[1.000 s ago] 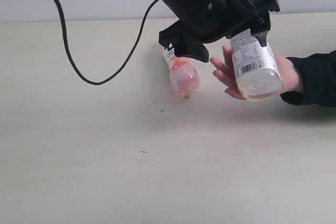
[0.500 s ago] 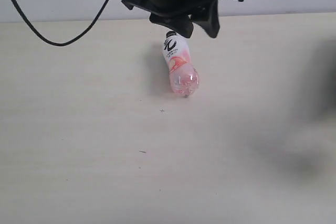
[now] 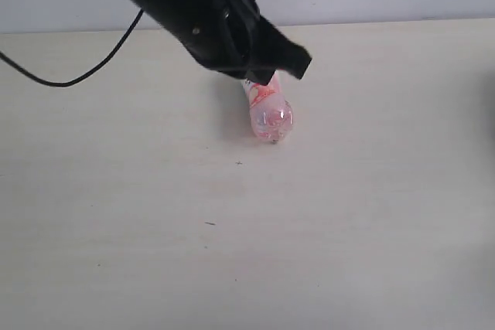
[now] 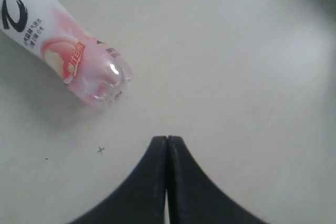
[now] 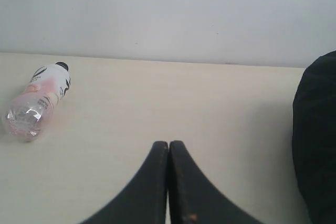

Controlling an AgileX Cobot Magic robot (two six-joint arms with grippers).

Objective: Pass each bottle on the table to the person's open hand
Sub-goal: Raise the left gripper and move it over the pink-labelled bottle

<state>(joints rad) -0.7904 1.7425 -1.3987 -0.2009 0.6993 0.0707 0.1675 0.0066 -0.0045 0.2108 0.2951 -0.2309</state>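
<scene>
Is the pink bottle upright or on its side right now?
On its side: the pink bottle lies flat on the table, its clear base facing the exterior camera.

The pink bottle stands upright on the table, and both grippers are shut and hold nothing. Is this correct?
Not quite: the pink bottle lies on its side on the table, as the exterior view shows. The left gripper and the right gripper are indeed shut and hold nothing.

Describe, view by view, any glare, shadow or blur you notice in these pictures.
Exterior view: the arm looks motion-blurred; the pink bottle throws a soft shadow on the table. Left wrist view: a bright glint on the bottle's clear end. Right wrist view: even light, a dark unfocused mass.
</scene>
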